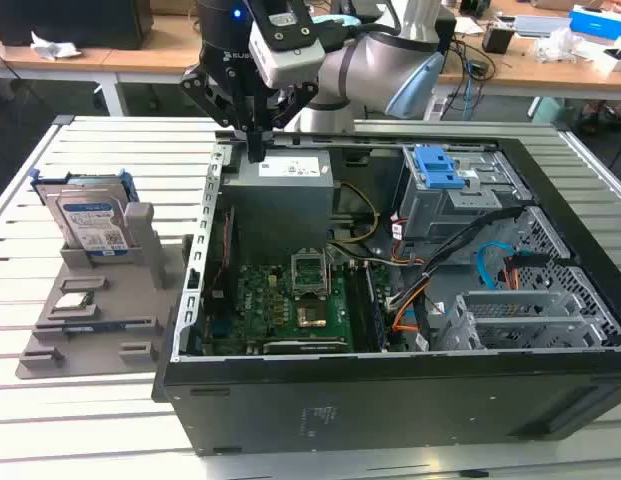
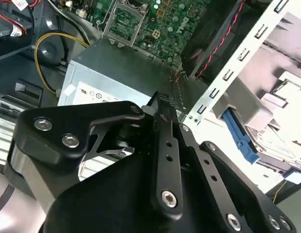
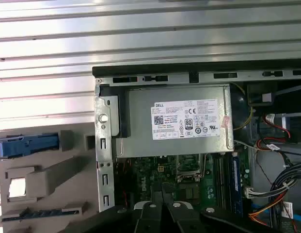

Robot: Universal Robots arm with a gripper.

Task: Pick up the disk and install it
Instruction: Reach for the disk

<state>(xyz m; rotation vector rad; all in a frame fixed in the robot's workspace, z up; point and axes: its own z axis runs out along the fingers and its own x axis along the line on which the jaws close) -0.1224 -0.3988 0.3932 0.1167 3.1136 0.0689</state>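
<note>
Closest to me, the gripper (image 2: 162, 103) has its fingers pressed together, holding nothing, above one corner of the computer case (image 1: 390, 400). I see the disk (image 1: 90, 222) standing outside the computer case, in a grey holder (image 1: 100, 320), well apart from the fingers.

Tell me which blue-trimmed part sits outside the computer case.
The disk, standing in the grey holder on the exterior view's left. The cage with the blue latch sits inside the case, toward that view's right.
</note>
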